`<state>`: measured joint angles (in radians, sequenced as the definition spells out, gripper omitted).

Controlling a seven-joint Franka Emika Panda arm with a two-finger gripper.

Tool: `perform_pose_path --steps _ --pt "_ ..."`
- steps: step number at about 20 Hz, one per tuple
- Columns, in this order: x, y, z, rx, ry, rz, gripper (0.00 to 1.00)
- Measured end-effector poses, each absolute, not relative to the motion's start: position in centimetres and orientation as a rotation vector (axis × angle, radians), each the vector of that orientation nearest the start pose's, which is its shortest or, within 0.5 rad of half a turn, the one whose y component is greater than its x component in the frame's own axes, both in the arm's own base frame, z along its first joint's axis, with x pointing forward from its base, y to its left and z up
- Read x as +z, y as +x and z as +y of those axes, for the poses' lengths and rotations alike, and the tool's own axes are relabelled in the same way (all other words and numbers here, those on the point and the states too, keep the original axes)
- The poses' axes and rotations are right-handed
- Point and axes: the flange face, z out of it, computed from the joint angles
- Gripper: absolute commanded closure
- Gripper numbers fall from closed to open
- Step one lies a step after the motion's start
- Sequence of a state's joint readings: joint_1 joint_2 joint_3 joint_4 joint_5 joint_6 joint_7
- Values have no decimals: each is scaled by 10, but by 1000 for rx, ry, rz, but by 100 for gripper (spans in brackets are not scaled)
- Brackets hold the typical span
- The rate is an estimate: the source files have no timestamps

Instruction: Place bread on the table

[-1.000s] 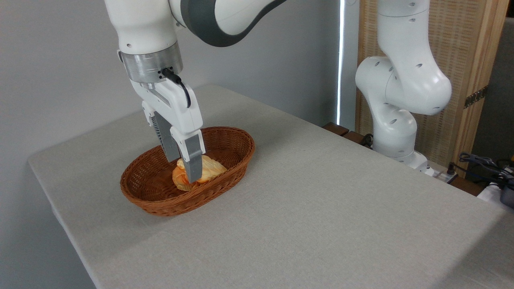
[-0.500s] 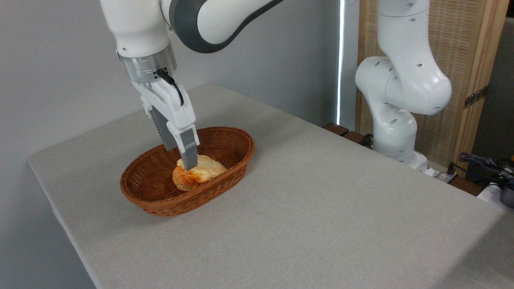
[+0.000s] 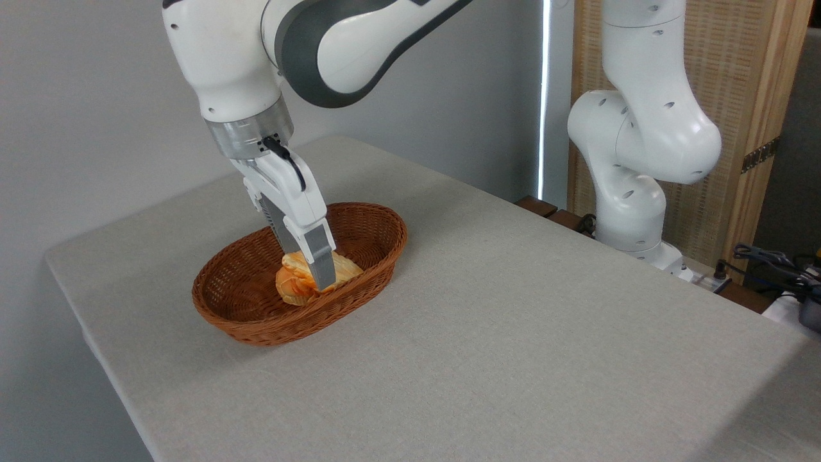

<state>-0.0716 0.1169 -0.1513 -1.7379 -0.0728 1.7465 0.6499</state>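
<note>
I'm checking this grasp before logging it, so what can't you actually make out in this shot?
- Whether the gripper touches the bread: the near finger hides any contact.
- The bread's middle: covered by that finger.
- The basket floor under the bread: hidden.
- The table: cut off by the bottom and right edges.

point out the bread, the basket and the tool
bread (image 3: 292, 282): camera view, its orange left end
basket (image 3: 253, 330): camera view, its near outer wall
tool (image 3: 321, 279): camera view, between its fingertips
</note>
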Motion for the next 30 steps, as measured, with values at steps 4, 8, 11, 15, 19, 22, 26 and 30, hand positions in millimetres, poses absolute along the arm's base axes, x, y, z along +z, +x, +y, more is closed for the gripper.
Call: perform_pose_path --steps 4,8,11,15,19,22,26,30 --pt "475 567 -148 198 -2942 1394 0" --pt "468 566 -149 221 -2944 1395 19" --pt "468 566 -149 220 -2944 1395 63" --pt "468 566 -148 220 -2945 1394 62" --pt "468 566 -148 219 -2945 1394 58" --pt "468 566 -148 219 -2945 1394 58" --pt "469 566 -148 217 -2944 1394 60" --pt "469 566 -148 216 -2945 1393 63"
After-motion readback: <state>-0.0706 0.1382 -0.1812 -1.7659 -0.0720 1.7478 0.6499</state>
